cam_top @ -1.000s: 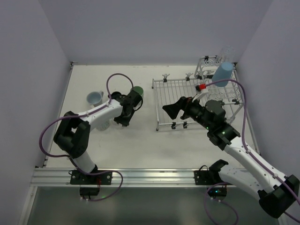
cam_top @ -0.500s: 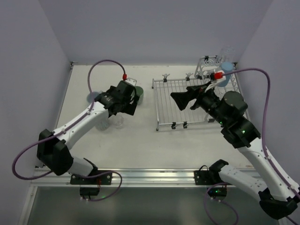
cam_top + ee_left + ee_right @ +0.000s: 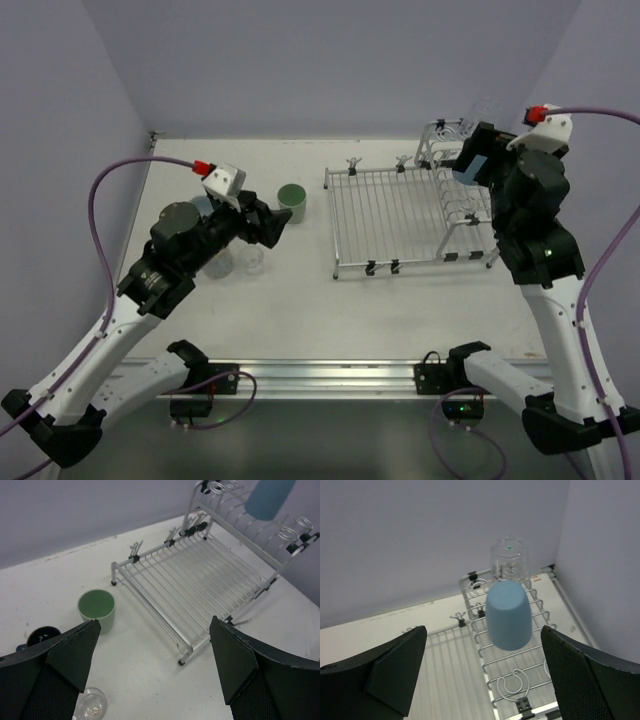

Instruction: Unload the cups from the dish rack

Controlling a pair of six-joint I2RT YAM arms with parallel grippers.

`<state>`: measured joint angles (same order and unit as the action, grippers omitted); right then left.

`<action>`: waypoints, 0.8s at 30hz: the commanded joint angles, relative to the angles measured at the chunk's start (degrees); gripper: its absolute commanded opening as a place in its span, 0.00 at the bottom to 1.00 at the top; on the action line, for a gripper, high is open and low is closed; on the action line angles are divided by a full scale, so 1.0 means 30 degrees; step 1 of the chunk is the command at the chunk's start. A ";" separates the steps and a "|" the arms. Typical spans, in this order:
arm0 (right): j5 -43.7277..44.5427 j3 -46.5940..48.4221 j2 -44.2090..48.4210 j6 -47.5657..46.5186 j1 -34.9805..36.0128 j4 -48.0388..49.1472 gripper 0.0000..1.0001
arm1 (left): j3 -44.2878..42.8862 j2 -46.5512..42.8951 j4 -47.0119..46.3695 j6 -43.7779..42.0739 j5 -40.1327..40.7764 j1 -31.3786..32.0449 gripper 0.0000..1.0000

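— So, the rack: where, and lying how?
— Rack [image 3: 385, 215], one. It sits on the far right of the table [image 3: 300, 300]. Long axis runs left to right along the back wall, with the flat grid on the left and the raised slotted part on the right.
— Cups on it?
— Two, both on the raised part, both mouth down. Blue tumbler [image 3: 508, 615], one, base up. Rack glass [image 3: 510, 562], one, just behind it at the far corner.
— And off it?
— Five that I can count, all on the table left of the rack, all mouth up. Green cup [image 3: 96, 609], one, closest to the rack. Mugs, two, one blue and one dark, the dark one partly behind my finger. Table glasses [image 3: 250, 258], two, nearer me than the green cup.
— Your pincers?
— Two. Left pincer [image 3: 154, 630]: spread wide, nothing in it, over the table near the green cup. Right pincer [image 3: 483, 630]: spread wide, nothing in it, up above the raised part, facing the blue tumbler and clear of it.
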<state>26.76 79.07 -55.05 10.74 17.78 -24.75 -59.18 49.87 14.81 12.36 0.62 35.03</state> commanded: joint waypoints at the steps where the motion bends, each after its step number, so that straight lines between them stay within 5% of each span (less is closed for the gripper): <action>1: -0.0383 0.1794 -0.1627 -0.0769 -0.1734 -0.1152 0.99 | 0.2056 -0.0945 -0.2063 -0.0369 -0.2697 0.0073 1.00; 9: -0.2387 0.5633 -0.6607 -0.0535 -0.3610 -0.2910 0.99 | 0.3144 -0.1096 -0.2329 -0.0253 -0.3017 0.0102 1.00; 24: -0.3264 0.4992 -0.9131 0.0022 -0.5077 -0.3175 0.99 | 0.3115 -0.0626 -0.2300 -0.0253 -0.3079 0.0102 1.00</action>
<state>19.07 93.62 -81.76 10.07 3.40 -34.11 -49.25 47.48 10.66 12.36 -7.75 35.03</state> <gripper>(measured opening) 0.990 0.997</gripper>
